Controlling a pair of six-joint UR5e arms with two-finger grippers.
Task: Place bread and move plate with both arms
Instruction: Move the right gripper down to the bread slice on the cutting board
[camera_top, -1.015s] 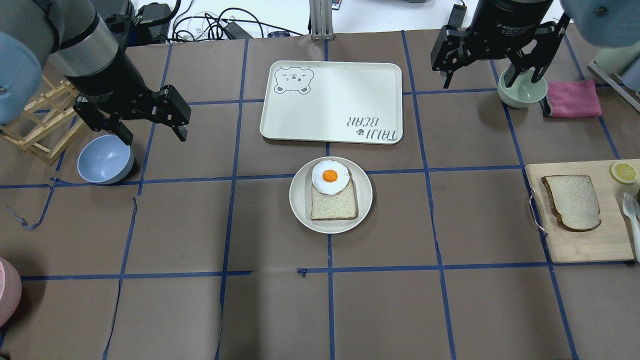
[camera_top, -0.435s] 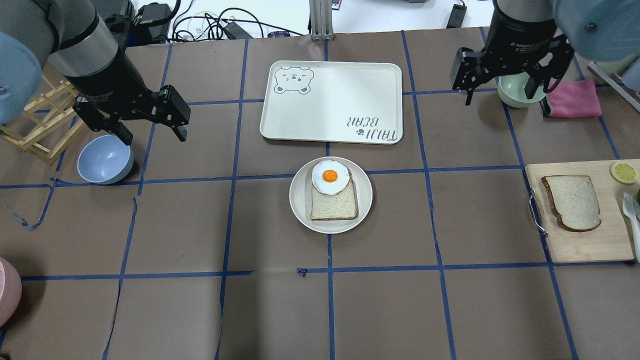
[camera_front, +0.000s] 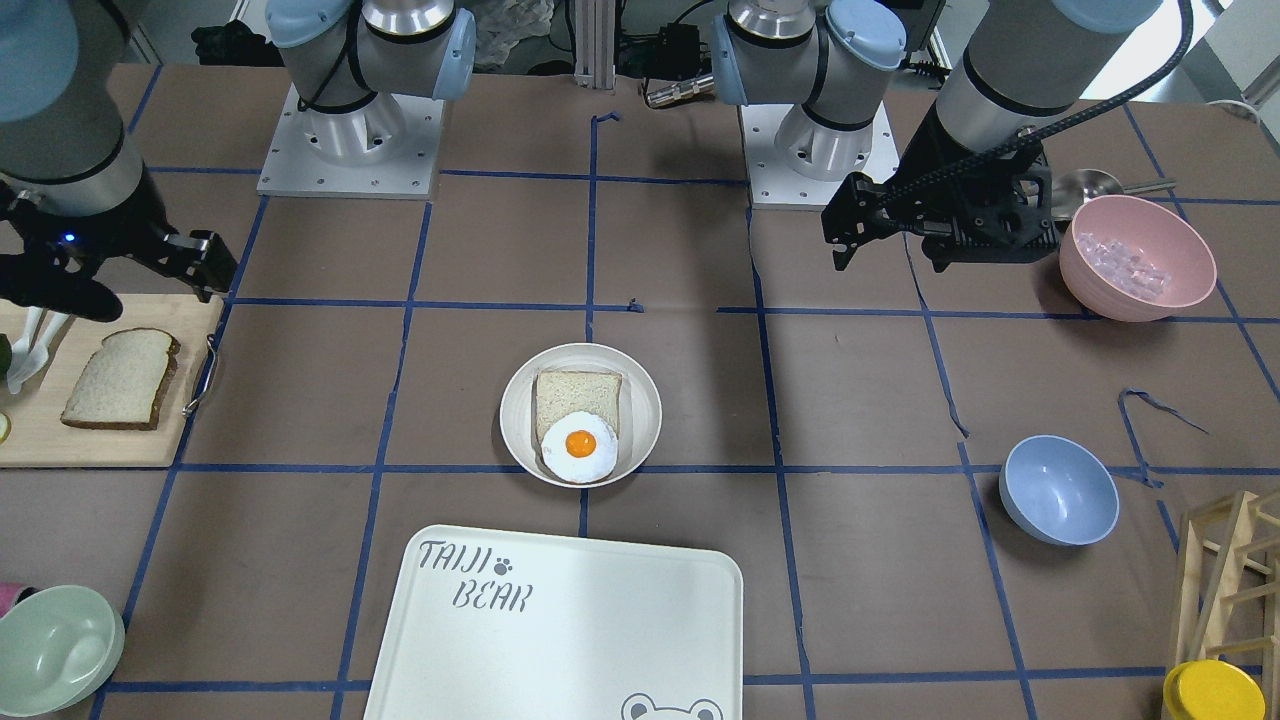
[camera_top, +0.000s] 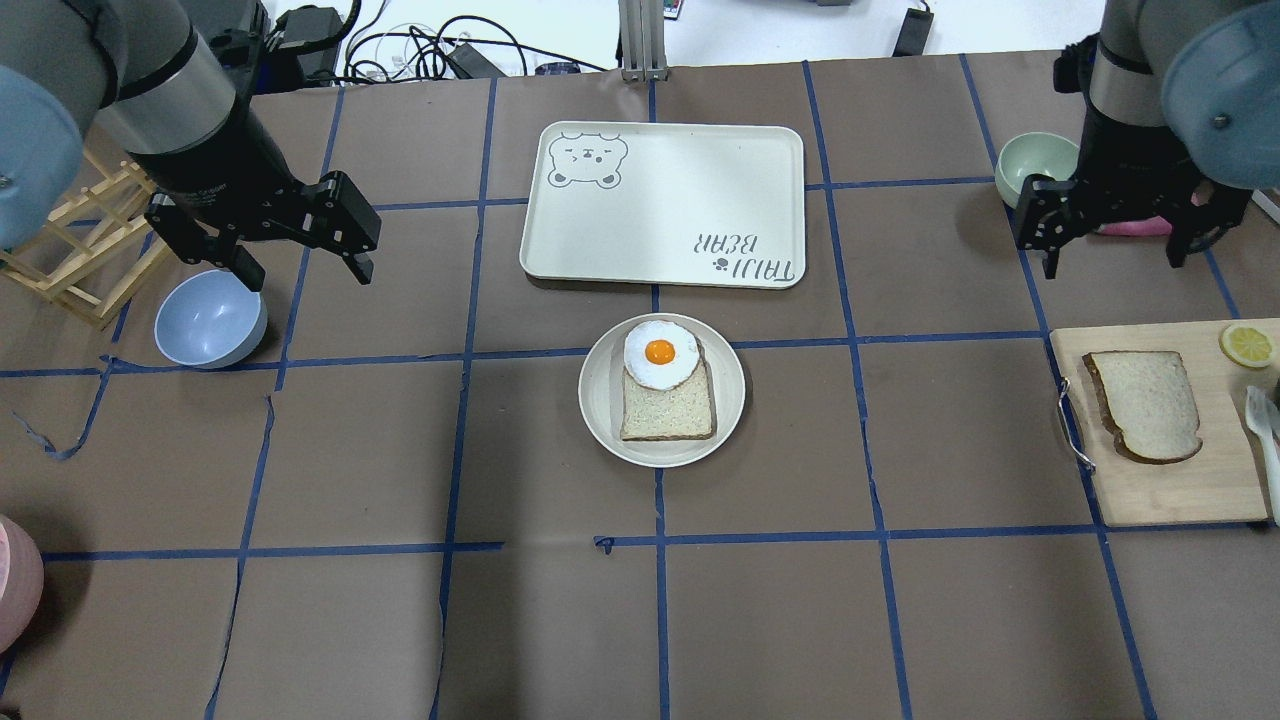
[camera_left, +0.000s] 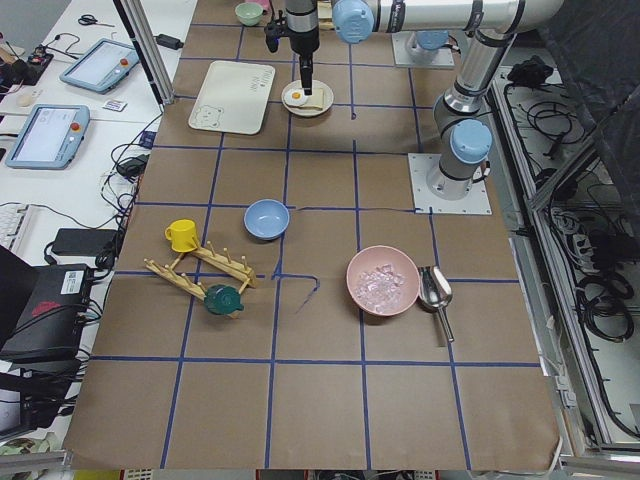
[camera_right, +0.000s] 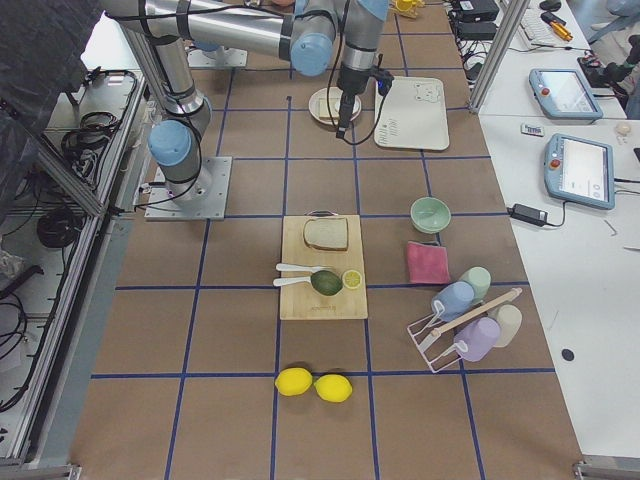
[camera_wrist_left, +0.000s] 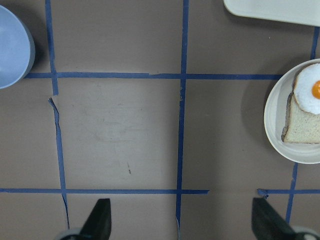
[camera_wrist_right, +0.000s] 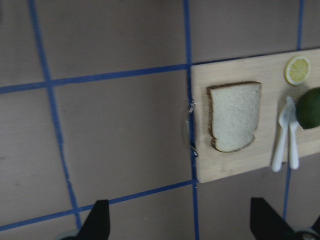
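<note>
The dark-crusted bread (camera_top: 1145, 403) lies flat on a wooden cutting board (camera_top: 1170, 490) at the right; it also shows in the front view (camera_front: 120, 378) and the right wrist view (camera_wrist_right: 234, 116). The cream plate (camera_top: 600, 400) sits mid-table and holds a squarer pale slice with a fried egg on it; its rim shows in the left wrist view (camera_wrist_left: 275, 115). My right gripper (camera_top: 1112, 265) is open and empty, hovering just beyond the board's far edge. My left gripper (camera_top: 305, 272) is open and empty, high at the far left, well apart from the plate.
The white TAIJI BEAR tray (camera_top: 665, 200) lies behind the plate. A blue bowl (camera_top: 210, 320) and a wooden rack (camera_top: 80, 260) stand under the left arm. A green bowl (camera_top: 1035, 165) stands by the right arm. A lemon slice (camera_top: 1246, 345) and a white utensil lie on the board.
My right arm has swung right and nearer, from over the green bowl to just beyond the cutting board. The left arm, plate and bread have not moved.
</note>
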